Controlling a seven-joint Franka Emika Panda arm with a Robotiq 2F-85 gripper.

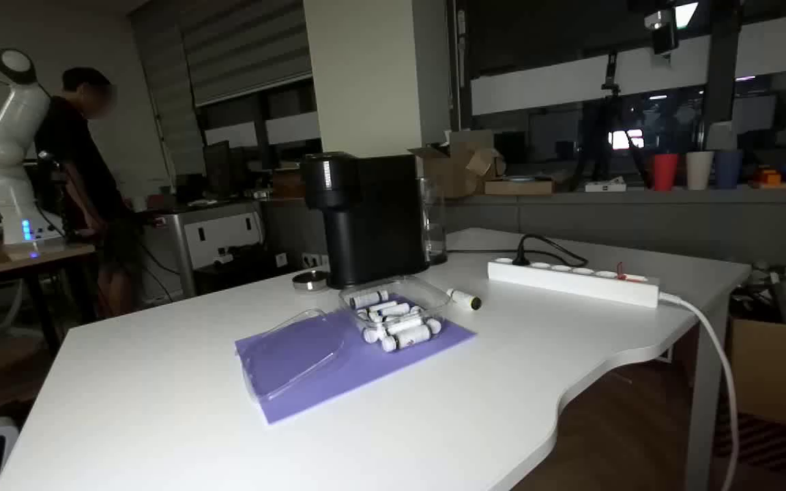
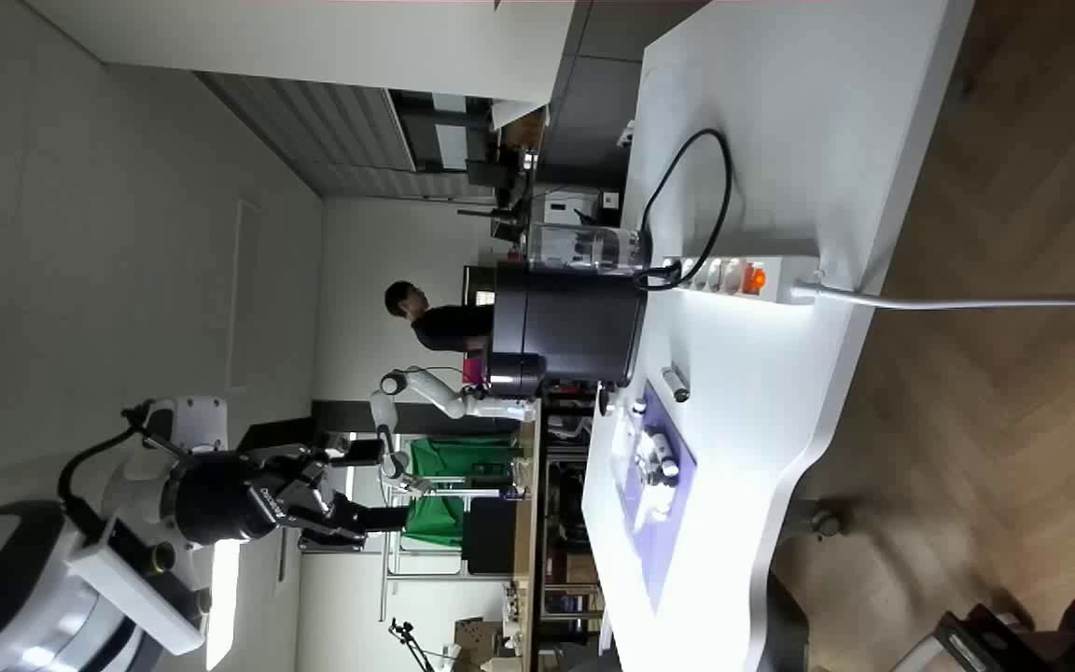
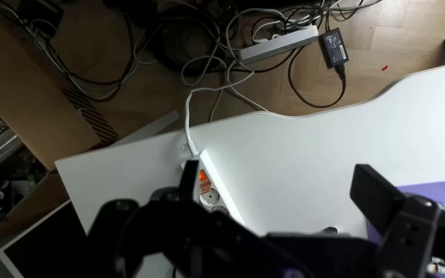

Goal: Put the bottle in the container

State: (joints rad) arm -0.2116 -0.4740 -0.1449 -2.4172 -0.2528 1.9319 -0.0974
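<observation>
Above the white table (image 1: pixel 175 416) you had the gripper (image 2: pixel 392 485) pointing down, its fingers spread wide apart, as an exterior view and the wrist view both showed. Nearest on the tabletop was a purple sheet (image 1: pixel 345 375), and over part of it lay a clear plastic piece (image 1: pixel 294 356) (tray or lid, you could not tell which). Just beyond that piece sat your clear container (image 1: pixel 432 299), with several small white bottles (image 1: pixel 408 336) lying in it at odd angles. The loose bottle (image 1: pixel 464 299) lay on its side on the white surface, just beside the container and off the sheet. Behind the container rose a tall black machine (image 1: pixel 383 218) with a clear tank (image 1: pixel 434 221), and a white power strip (image 1: pixel 574 283) stretched across the table, well apart from the sheet. Past the table, red, white and blue cups (image 1: pixel 699 170) lined a ledge (image 1: pixel 693 198); farther off, a person (image 1: pixel 76 146) in a dark shirt stood near another white robot arm (image 1: pixel 7 150).
</observation>
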